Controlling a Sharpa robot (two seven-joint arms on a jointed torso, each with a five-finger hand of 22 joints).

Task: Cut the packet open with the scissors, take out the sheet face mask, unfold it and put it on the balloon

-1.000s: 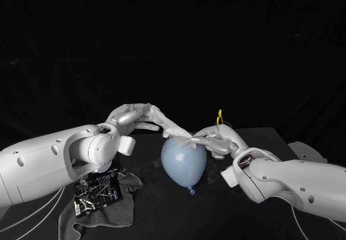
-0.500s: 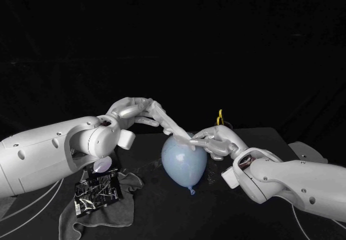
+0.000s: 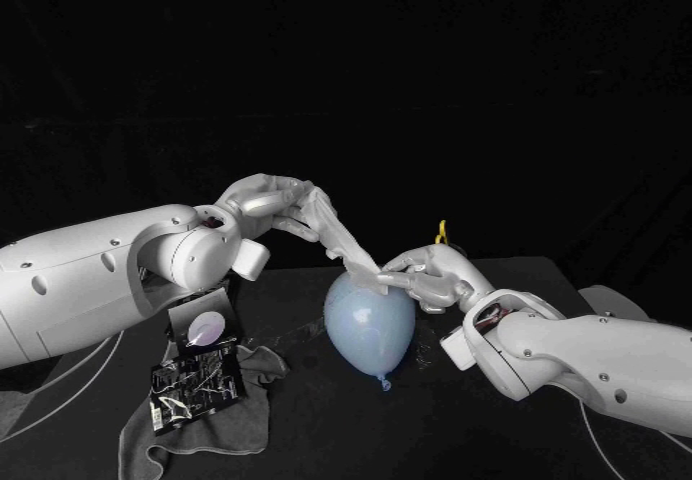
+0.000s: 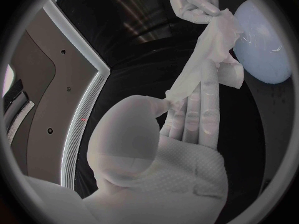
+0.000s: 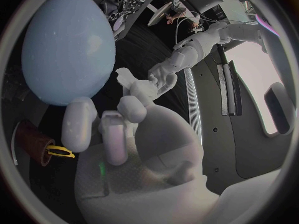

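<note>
A pale blue balloon (image 3: 368, 325) lies on the black table, its knot toward me. The white sheet face mask (image 3: 343, 242) stretches as a twisted strip between both hands above it. My left hand (image 3: 274, 207) pinches the mask's upper end, raised left of the balloon. My right hand (image 3: 421, 277) pinches the lower end right at the balloon's top. In the left wrist view the mask (image 4: 206, 59) runs from my left hand's fingers (image 4: 201, 115) to the right hand (image 4: 193, 5) beside the balloon (image 4: 264, 42). The right wrist view shows the balloon (image 5: 65, 45) beyond my right hand (image 5: 112, 129).
The black cut packet (image 3: 195, 385) lies on a grey cloth (image 3: 202, 425) at the front left, with a dark card bearing a pale disc (image 3: 203, 326) just behind it. Yellow-handled scissors (image 3: 440, 236) stand behind my right hand, in a brown holder (image 5: 32, 142).
My left hand has risen and moved farther from me, pulling the mask into a longer, tauter strip. My right hand has stayed at the balloon's top.
</note>
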